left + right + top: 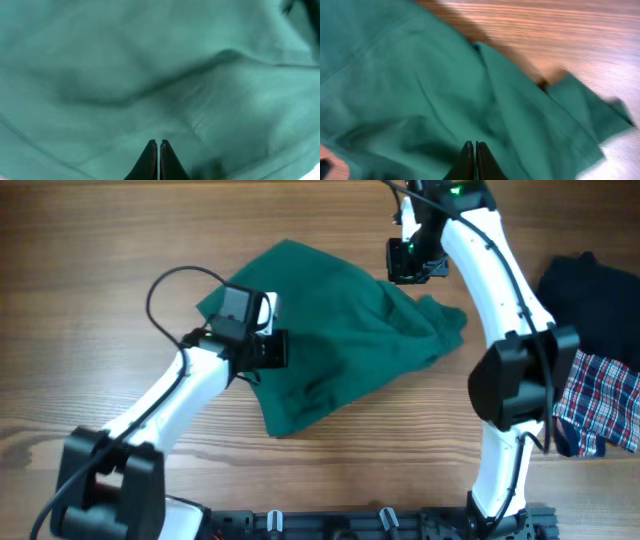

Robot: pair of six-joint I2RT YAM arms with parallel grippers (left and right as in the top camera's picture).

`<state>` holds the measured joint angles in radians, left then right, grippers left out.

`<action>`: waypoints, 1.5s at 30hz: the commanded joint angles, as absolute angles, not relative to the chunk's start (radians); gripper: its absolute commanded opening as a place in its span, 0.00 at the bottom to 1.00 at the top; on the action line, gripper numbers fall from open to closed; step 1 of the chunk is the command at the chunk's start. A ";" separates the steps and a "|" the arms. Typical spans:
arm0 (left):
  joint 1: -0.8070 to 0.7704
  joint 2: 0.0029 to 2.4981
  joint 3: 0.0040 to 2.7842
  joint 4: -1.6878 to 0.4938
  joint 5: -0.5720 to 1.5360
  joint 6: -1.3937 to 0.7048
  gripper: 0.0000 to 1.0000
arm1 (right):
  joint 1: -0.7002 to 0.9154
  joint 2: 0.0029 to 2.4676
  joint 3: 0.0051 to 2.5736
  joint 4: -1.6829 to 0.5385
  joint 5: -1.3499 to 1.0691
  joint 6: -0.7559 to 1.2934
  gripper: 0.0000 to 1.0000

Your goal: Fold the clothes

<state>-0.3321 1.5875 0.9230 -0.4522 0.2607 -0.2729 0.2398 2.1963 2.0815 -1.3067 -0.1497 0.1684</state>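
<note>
**On the wooden table, a rumpled green garment with both grippers clenched above it**

Near the middle of the table (100, 240) lies the dark green garment (340, 330), spread out unevenly and creased, with a bunched flap towards its right end. The left gripper (262, 348) sits over the garment's left part. In the left wrist view its fingers (151, 160) are pressed together tip to tip, with no cloth visibly caught between them, and green fabric (150, 75) fills the frame. The right gripper (415, 260) hangs over the garment's upper right edge. In the right wrist view that gripper (472, 146) is likewise clenched on nothing, above folds of the garment (420, 90) where bare wood begins. Well apart, at the table's right edge, a dark navy garment (590, 290) lies beside a plaid cloth (600, 405).
</note>
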 commanded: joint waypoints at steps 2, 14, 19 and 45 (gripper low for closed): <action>-0.375 1.676 0.929 -0.453 0.273 -0.322 0.04 | 0.269 2.310 2.079 -1.237 -0.250 0.104 0.05; -0.376 1.680 0.929 -0.542 0.318 -0.319 0.04 | 0.291 2.498 2.079 -1.036 -0.245 0.079 0.04; -0.378 1.684 0.929 -0.555 0.324 -0.315 0.04 | 0.283 2.510 2.079 -0.984 -0.026 0.192 0.04; -0.035 1.927 1.042 -0.258 0.204 -0.292 0.04 | 0.205 2.510 2.079 -1.282 -0.084 0.448 0.04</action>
<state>-0.0822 1.8931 1.0134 -0.2535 0.3187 -0.3195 0.2070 2.4741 2.1025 -1.2636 -0.0475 0.3946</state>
